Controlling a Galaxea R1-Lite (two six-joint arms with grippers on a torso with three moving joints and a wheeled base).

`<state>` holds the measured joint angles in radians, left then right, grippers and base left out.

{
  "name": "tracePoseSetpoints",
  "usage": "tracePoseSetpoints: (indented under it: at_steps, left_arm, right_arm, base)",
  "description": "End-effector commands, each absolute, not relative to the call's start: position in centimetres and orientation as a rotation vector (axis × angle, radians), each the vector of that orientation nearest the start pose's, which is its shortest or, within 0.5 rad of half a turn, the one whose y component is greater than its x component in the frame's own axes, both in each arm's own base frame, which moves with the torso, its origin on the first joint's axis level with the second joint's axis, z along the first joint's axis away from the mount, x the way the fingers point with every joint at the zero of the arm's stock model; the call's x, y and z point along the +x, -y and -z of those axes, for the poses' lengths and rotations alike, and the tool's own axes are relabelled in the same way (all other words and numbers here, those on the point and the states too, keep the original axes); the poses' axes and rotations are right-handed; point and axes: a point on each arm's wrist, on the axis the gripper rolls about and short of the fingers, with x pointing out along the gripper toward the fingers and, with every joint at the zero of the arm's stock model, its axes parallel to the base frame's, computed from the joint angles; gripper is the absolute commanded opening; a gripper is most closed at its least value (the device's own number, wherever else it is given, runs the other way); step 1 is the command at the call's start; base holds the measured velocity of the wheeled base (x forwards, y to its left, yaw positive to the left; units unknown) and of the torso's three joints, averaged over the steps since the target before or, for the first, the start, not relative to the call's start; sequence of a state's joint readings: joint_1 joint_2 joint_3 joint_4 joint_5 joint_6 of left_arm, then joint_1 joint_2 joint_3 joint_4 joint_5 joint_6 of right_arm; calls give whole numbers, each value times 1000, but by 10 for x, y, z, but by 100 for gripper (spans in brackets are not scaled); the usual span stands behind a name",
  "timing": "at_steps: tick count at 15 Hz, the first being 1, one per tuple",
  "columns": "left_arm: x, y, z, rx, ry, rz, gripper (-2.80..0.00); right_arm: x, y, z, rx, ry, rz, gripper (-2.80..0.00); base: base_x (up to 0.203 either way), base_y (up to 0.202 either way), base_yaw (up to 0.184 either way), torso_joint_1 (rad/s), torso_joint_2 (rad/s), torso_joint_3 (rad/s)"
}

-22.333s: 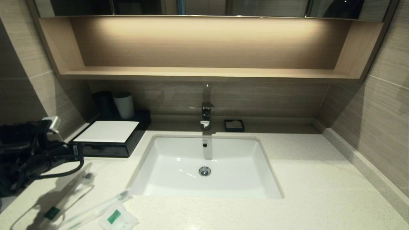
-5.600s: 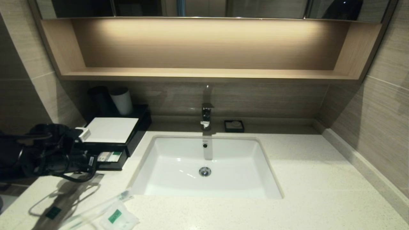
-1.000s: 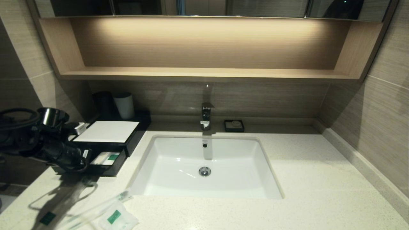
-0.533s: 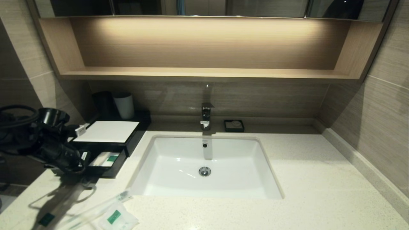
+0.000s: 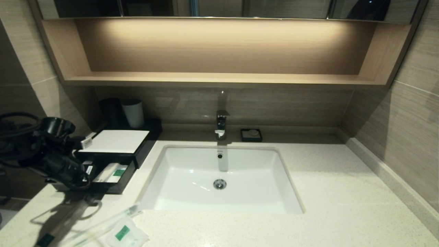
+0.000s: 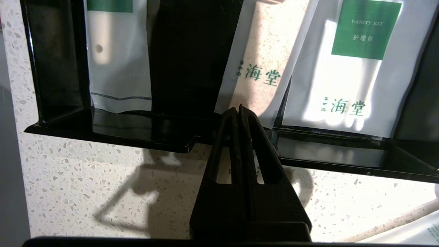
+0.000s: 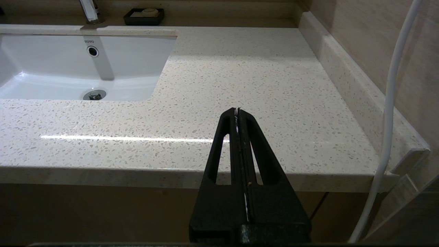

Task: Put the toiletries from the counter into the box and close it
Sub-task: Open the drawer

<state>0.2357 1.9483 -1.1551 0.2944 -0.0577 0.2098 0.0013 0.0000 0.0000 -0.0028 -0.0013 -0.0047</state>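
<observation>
The black box (image 5: 145, 145) with its white top panel stands at the counter's (image 5: 325, 192) back left. Its drawer (image 5: 115, 188) is pulled out, and white sachets (image 6: 353, 68) with green labels lie inside. My left gripper (image 6: 238, 109) is shut, its tips at the notch in the drawer's front wall (image 6: 137, 132), with nothing between the fingers. On the counter near the front left lie a clear-wrapped stick (image 5: 99, 226), a small white sachet (image 5: 126, 235) and a second stick (image 5: 58, 226) in the arm's shadow. My right gripper (image 7: 237, 109) is shut and empty off the counter's front right edge.
A white sink (image 5: 219, 178) with a tap (image 5: 221, 125) fills the counter's middle. A black soap dish (image 5: 251, 134) sits behind it. A grey cup (image 5: 133, 113) and a dark cup (image 5: 110, 111) stand behind the box. A wooden shelf (image 5: 219, 78) hangs above.
The drawer has slid a little further out toward the counter's front, and my left gripper has drawn back with it, staying shut. The stick in the arm's shadow has slid a little toward the counter's front left; the other toiletries on the counter have not moved.
</observation>
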Motion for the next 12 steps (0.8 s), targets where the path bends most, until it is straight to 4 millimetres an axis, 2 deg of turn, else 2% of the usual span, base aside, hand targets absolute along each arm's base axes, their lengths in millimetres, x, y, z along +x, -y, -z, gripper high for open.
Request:
tracePoseSetpoints:
  at_steps: [1,12]
  left_arm:
    - [325,-77,-117,30,-1090,-45,-280]
    - [324,-77,-130,23,-1047,-56,-280]
  right_arm:
    - [-23,0,-75,-5,3,0,-280]
    - [-23,0,-76,-6,5,0,-280]
  base:
    - [0,0,0,0,0,0]
    - [0,0,0,0,0,0]
